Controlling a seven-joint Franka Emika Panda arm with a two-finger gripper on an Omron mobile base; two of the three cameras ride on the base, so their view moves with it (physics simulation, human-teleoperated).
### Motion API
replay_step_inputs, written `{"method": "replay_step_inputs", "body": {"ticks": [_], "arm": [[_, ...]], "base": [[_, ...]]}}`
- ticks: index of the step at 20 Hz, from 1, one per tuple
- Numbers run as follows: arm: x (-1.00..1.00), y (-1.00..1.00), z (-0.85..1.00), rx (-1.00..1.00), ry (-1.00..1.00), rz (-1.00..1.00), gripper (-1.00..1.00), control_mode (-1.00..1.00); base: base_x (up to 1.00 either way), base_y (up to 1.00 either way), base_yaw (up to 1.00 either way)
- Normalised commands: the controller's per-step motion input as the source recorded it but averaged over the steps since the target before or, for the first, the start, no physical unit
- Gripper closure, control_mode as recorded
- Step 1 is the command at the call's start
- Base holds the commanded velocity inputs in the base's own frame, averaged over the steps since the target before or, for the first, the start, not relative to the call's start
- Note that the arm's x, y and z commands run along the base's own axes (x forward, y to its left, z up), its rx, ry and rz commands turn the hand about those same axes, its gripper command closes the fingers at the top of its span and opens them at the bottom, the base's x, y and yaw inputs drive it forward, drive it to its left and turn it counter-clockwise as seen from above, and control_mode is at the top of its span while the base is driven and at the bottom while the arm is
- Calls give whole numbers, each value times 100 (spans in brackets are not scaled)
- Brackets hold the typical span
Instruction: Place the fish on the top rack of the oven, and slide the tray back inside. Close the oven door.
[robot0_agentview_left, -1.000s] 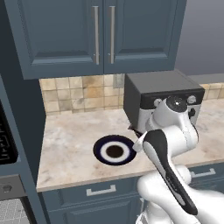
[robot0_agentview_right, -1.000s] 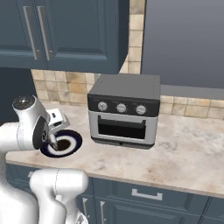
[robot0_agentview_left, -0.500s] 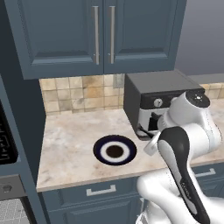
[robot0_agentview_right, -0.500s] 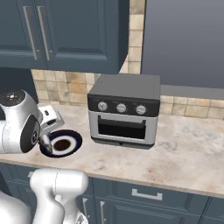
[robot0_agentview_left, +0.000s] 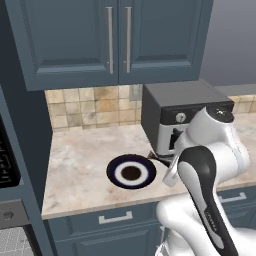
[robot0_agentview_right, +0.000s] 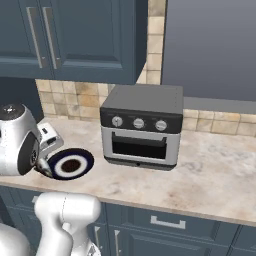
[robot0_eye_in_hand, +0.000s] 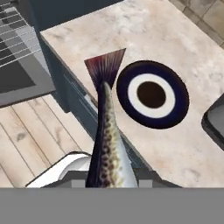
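The fish (robot0_eye_in_hand: 107, 144), slender and speckled dark with a pale belly edge, runs up the middle of the hand view, its fanned tail over the counter's front edge. My gripper (robot0_eye_in_hand: 110, 178) is shut on its body. In the left base view the fish's dark tail (robot0_agentview_left: 158, 158) pokes out beside the plate. The oven door (robot0_eye_in_hand: 19, 81) lies open at the hand view's upper left, a grey panel with a dark window. The top rack (robot0_eye_in_hand: 17, 26), a silvery wire grid, sits pulled out above the door.
A dark blue white-ringed plate (robot0_agentview_left: 131, 171) lies bare on the marble counter (robot0_agentview_left: 80, 170), also the plate (robot0_agentview_right: 71, 164) left of the grey toaster oven (robot0_agentview_right: 142, 132). Blue cabinets hang above. Wooden floor (robot0_eye_in_hand: 30, 140) shows below the counter edge.
The arm's upper part has swung to the right in the left base view. The fish stays gripped and the plate has not moved.
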Motion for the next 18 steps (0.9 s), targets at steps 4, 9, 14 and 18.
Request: {"method": "replay_step_inputs", "body": {"ticks": [4,9,14,18], "arm": [[-25,11,-50,0,5,44,100,-100],[-17,-1,-27,0,3,36,100,-100],[-30,-30,6,0,-8,2,100,-100],[-5,-8,3,0,-15,-10,100,-100]], "base": [[0,0,0],[0,0,0],[0,0,0],[0,0,0]]}}
